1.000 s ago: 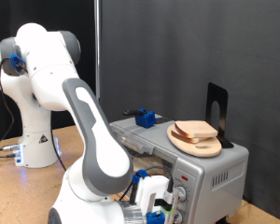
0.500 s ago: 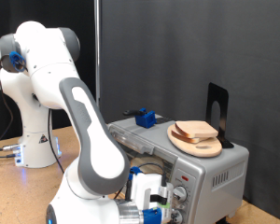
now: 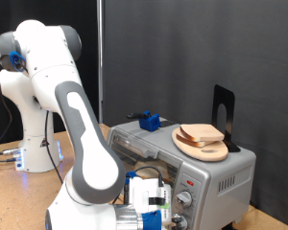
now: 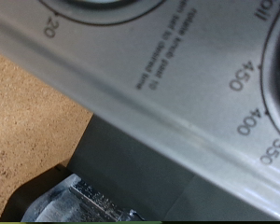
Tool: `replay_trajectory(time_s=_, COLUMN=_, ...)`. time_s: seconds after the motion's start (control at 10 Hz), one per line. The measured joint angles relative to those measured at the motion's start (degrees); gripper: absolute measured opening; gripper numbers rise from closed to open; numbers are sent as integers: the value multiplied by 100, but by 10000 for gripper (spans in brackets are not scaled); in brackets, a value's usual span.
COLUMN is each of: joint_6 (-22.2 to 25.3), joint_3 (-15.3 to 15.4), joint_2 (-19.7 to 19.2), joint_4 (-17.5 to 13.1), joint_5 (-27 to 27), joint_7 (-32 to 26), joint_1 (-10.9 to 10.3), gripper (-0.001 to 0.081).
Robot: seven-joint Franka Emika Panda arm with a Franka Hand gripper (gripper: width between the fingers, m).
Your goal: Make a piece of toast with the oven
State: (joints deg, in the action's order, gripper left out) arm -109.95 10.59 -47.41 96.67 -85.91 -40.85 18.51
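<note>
Gripper (image 3: 161, 204) hung at the oven (image 3: 217, 172) front panel by its knobs, finger spread impossible to tell; squaring onto one dial seemed wise, toast (image 3: 202, 134) resting on top.

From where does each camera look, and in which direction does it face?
Exterior view: off the arm, facing the oven with bread slices on a wooden plate on top; white arm and gripper show.
Wrist view: on the hand, very close to the oven's dial panel; a gripper finger visible at the bottom left.
Shared: the oven's front panel.
</note>
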Motion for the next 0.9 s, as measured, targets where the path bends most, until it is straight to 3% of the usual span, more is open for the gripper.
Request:
replay_trajectory(time_s=0.6, joint_6=-70, joint_3=-22, joint_2=74, joint_4=49, joint_5=-72, joint_7=88, joint_1=12, gripper=115)
replay_trajectory(time_s=0.7, joint_6=-70, joint_3=-31, joint_2=126, joint_4=64, joint_5=-72, joint_7=150, joint_1=24, gripper=307)
replay_trajectory(time_s=0.8, joint_6=-70, joint_3=-28, joint_2=138, joint_4=95, joint_5=-72, joint_7=167, joint_1=21, gripper=307)
replay_trajectory(time_s=0.9, joint_6=-57, joint_3=-29, joint_2=142, joint_4=126, joint_5=-51, joint_7=204, joint_1=25, gripper=490)
